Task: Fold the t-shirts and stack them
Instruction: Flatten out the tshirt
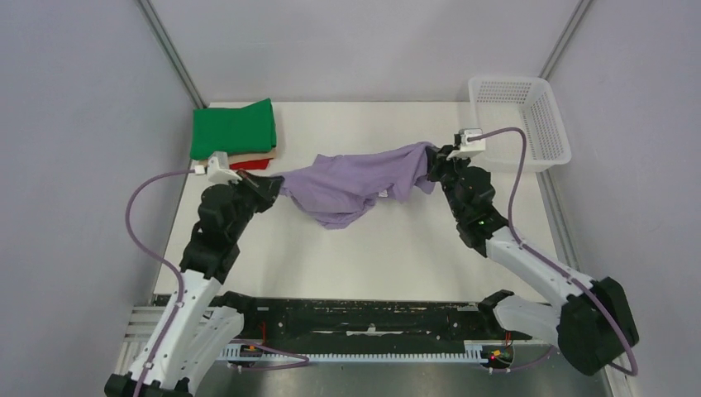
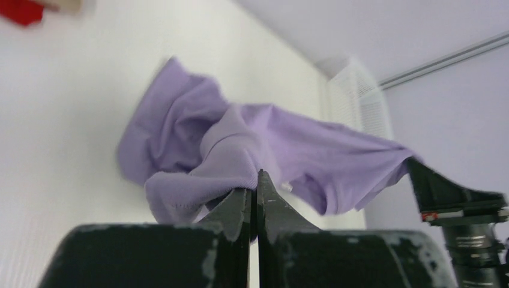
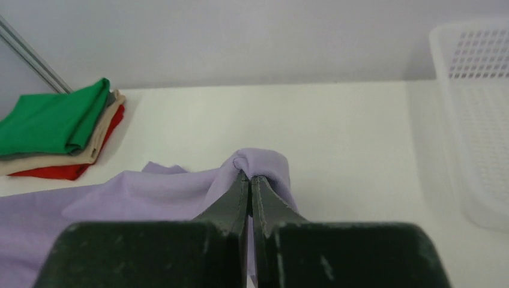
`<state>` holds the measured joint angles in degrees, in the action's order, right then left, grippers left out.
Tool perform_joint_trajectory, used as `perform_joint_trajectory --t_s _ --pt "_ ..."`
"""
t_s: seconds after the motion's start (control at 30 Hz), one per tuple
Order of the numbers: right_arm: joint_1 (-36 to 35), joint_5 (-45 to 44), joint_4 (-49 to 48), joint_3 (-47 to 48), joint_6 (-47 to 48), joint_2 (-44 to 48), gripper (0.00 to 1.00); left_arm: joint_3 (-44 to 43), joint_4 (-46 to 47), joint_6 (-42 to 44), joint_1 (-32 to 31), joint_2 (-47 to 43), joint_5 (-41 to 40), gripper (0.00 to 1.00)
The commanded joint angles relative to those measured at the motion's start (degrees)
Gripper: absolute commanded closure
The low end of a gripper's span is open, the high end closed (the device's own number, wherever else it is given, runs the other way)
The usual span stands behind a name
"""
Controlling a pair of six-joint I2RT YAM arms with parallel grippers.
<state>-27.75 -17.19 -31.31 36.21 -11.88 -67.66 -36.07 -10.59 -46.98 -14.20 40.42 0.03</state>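
Note:
The lavender t-shirt hangs crumpled between my two grippers above the middle of the table. My left gripper is shut on its left end, seen in the left wrist view with cloth pinched at the tips. My right gripper is shut on its right end, seen in the right wrist view with a fold of cloth between the jaws. A small white label shows low on the shirt. A stack of folded green, beige and red t-shirts lies at the back left.
A white mesh basket stands at the back right corner, also in the right wrist view. The folded stack shows in the right wrist view. Grey walls close the table's left, back and right sides.

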Motion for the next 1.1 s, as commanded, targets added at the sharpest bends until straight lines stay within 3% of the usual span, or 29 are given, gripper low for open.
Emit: perform_joint_trajectory --t_s 0.0,0.17,0.5,0.8,1.07 --pt "-0.25 1.86 8.00 3.64 5.14 10.33 1.00 -8.48 0.40 2.37 -0.22 -5.38 -3.54 0.98" --pt "-0.23 4.46 16.42 12.37 8.20 17.38 1.00 -18.76 -0.47 4.31 -0.22 -5.99 -5.94 0.98" --pt "-0.20 3.16 25.05 28.14 14.31 18.35 1.00 -33.83 -3.11 8.87 -0.22 -1.48 -11.23 0.98" --pt "1.20 -3.84 25.98 38.81 19.44 0.63 1.00 -41.65 -2.88 10.74 0.25 18.58 -15.34 0.98" --pt "8.97 4.79 28.49 68.05 15.80 -20.40 1.00 -69.24 -7.99 12.80 5.61 41.52 -6.24 0.98"
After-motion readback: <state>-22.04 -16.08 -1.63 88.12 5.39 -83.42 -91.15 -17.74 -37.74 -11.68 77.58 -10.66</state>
